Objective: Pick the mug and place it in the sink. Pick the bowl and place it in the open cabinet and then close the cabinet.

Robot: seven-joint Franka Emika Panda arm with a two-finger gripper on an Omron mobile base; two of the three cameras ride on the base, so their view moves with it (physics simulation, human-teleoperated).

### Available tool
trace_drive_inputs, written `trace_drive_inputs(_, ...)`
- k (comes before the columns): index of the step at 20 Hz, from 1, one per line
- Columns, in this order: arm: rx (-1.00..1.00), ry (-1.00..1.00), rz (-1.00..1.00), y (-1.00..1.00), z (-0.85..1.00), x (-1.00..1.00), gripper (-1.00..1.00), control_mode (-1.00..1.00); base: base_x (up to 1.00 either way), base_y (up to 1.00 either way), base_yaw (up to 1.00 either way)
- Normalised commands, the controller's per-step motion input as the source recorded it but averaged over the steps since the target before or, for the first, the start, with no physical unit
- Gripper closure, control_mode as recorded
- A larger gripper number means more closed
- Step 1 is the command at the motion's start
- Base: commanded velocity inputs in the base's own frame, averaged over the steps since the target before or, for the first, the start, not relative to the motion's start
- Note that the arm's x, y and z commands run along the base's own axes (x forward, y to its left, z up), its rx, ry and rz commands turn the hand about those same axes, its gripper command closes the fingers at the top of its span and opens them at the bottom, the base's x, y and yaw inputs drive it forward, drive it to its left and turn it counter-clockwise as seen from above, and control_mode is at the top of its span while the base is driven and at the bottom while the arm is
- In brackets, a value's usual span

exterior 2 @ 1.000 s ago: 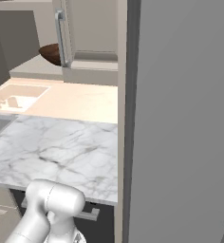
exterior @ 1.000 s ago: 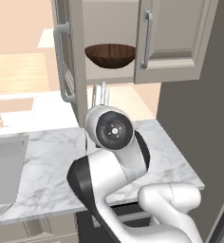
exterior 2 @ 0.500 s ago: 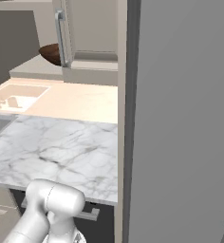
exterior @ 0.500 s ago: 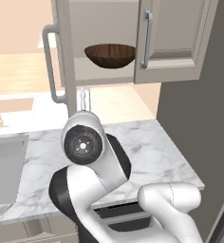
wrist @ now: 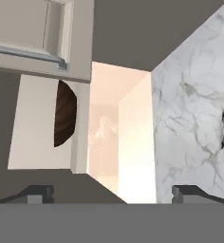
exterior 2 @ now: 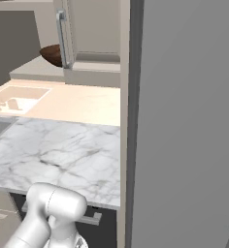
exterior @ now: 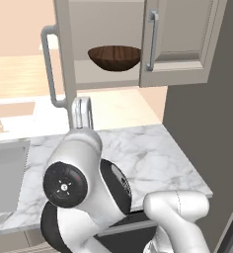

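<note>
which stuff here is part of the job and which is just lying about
Job: wide dark-brown wooden bowl on the shelf of the beige upper wall cabinet with its left door open; grey recessed sink.
Lying about: white marble counter; tall grey panel.

We see the brown wooden bowl [exterior: 114,58] sitting upright on the shelf inside the open beige cabinet [exterior: 180,42].
</note>
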Motion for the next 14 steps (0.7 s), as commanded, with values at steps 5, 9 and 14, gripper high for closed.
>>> trace_drive_inputs(5, -0.01, -0.14, -0.1, 0.12, 0.01, -0.67, -1.0, -1.0, 0.0, 0.0, 0.0)
trace_drive_inputs(9, -0.04, -0.02, -0.1, 0.37, 0.0, -0.16, -1.0, -1.0, 0.0, 0.0, 0.0)
trace_drive_inputs(14, -0.12, 0.0, -0.16, 0.67, 0.0, 0.0, -1.0, -1.0, 0.0, 0.0, 0.0)
